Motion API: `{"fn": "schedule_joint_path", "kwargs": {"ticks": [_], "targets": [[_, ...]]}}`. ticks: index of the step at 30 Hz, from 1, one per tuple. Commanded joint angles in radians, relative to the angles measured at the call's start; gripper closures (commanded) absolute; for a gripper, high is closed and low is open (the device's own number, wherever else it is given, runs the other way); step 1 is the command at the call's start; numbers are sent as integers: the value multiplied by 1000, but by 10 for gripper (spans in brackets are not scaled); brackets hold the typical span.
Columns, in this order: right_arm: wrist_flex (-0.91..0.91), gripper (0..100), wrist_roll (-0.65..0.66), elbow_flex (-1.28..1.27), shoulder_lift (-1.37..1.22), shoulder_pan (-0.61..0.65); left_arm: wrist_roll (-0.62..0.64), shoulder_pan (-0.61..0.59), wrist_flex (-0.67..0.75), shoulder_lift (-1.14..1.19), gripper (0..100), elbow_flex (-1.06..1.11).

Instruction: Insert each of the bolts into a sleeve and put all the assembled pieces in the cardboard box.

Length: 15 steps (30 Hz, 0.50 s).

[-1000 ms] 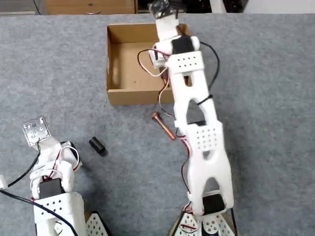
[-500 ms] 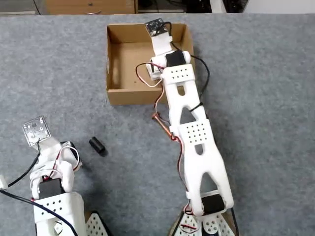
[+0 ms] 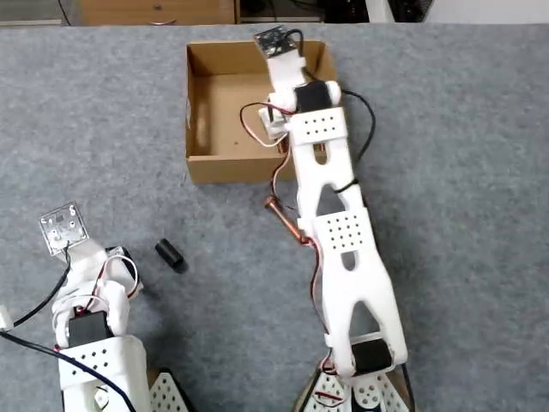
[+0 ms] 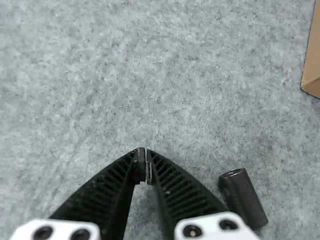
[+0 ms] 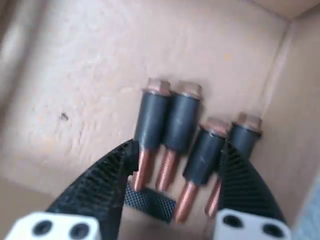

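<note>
While the right arm [image 3: 330, 172] stretches across the grey surface [image 3: 463, 172] and over the cardboard box [image 3: 223, 169], its jaws hang spread wide above the box floor [image 5: 75, 60]. Four assembled pieces [image 5: 180, 125], each a copper bolt pushed through a black sleeve, lie there side by side in two close pairs near one wall of the box. All four lie in the gap between the spread jaws, with their bare copper shanks nearest the jaws and their hexagonal heads pointing away. One jaw overlaps the shank of the piece at one end of the row, and the other jaw overlaps the piece at the far end. Nothing is pinched between them.

Outside the box, a loose bolt [image 3: 283, 219] lies on the surface just in front of the front wall, partly under the right arm. Well apart from it, a single empty sleeve [image 3: 170, 254] lies on its side on the surface.

Near the front edge, the left arm [image 3: 90, 318] sits with its jaws pressed together at the tips, holding nothing. That sleeve [image 4: 242, 197] lies just beside one of the closed jaws, outside them and apart from their tips. A corner of the box [image 4: 312, 75] shows farther off.
</note>
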<state>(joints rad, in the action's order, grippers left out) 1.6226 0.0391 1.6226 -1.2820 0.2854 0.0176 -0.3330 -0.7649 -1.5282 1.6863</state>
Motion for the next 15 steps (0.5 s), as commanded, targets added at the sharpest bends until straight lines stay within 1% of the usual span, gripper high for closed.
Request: {"fn": "schedule_joint_path", "kwargs": {"ticks": [1,5,15], "targets": [[72,756,6,44,157,1,-3,-6,18,-8,982,12],[163,756,6,44,280,2,-3,-6,21,-8,982,12],[166,756,6,31,618,1,-2,-12,20,-8,982,5]]}}
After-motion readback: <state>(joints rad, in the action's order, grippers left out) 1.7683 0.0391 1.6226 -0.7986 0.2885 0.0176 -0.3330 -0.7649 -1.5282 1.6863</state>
